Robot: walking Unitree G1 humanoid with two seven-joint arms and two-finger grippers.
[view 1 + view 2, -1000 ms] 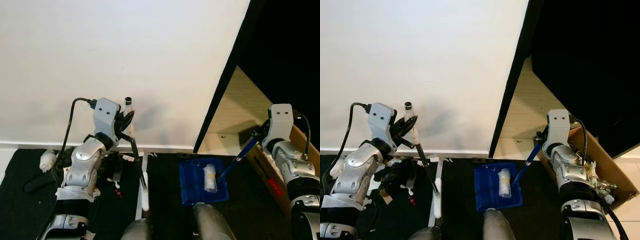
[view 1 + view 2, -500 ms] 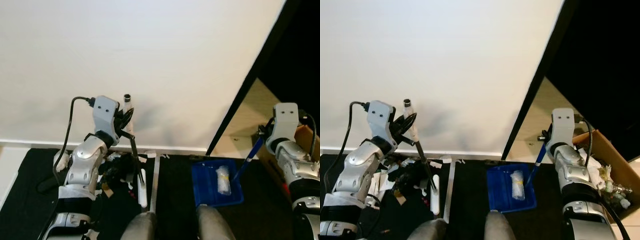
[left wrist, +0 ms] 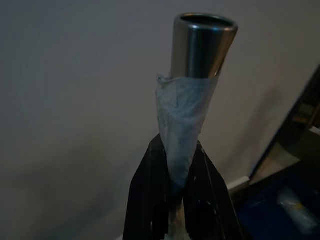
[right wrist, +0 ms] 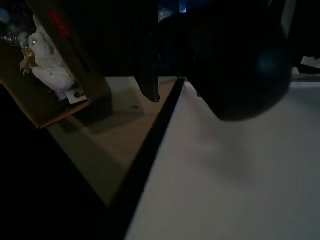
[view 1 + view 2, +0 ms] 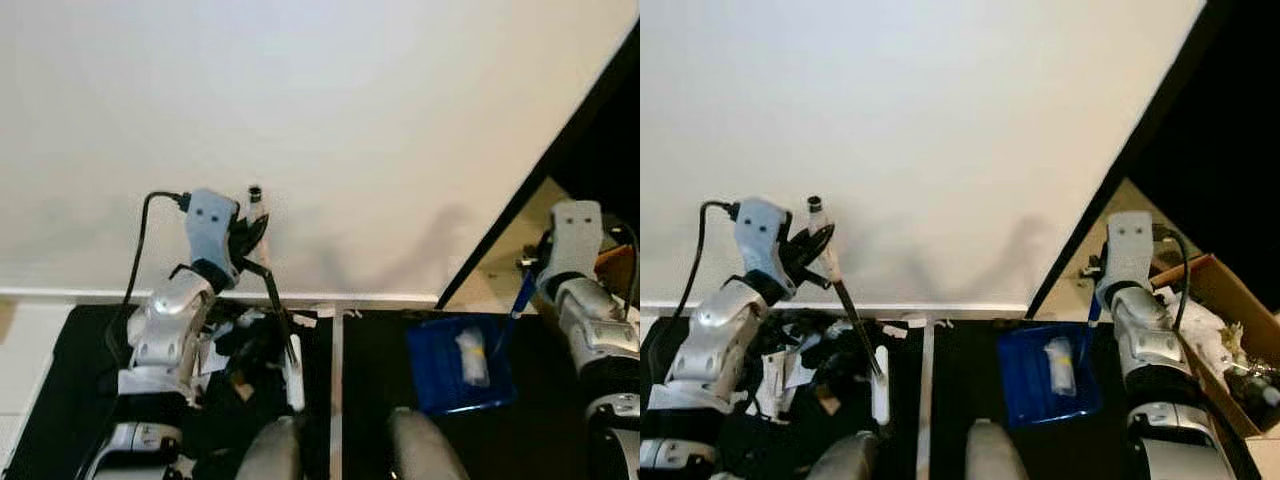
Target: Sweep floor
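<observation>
Blue dustpan [image 5: 1045,375], white wall [image 5: 920,120], black floor [image 5: 950,390]

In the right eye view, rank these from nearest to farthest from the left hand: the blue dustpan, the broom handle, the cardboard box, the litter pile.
1. broom handle: gripped in the left hand.
2. litter pile: on the dark mat just below that hand, by the broom head.
3. blue dustpan: across the mat, on the robot's right.
4. cardboard box: far right, beyond the right arm.

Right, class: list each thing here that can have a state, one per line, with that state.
left pincer: shut on broom handle
broom: tilted, head on the floor
right pincer: holding dustpan handle
dustpan: on the floor, holding white litter
cardboard box: open, holding rubbish
</observation>
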